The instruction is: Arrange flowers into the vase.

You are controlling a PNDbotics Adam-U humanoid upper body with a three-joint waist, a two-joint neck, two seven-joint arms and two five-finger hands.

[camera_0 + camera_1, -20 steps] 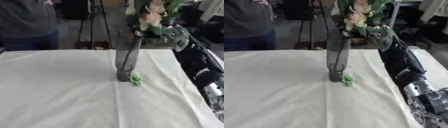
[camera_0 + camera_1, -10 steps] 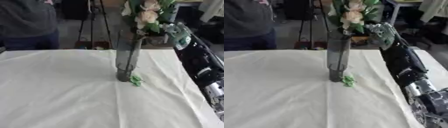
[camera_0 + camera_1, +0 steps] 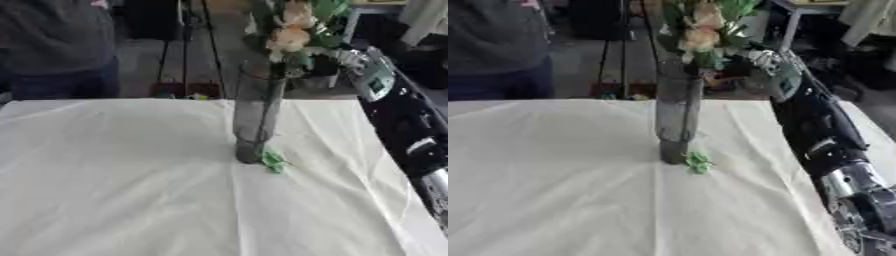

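flowers lowered into tall smoky glass vase, right hand alongside

A counter draped in a creased white cloth fills the foreground. A small green scrap lies on the cloth. Beyond the far edge stand dark tripod legs on a grey floor.

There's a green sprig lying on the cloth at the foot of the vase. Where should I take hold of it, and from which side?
Pinch the green sprig at its outer end, the part lying farthest from the vase, probably coming down from above on the robot's right. It lies flat against the vase's base, so the vase side is blocked, and a sideways sweep could knock the tall, narrow vase.
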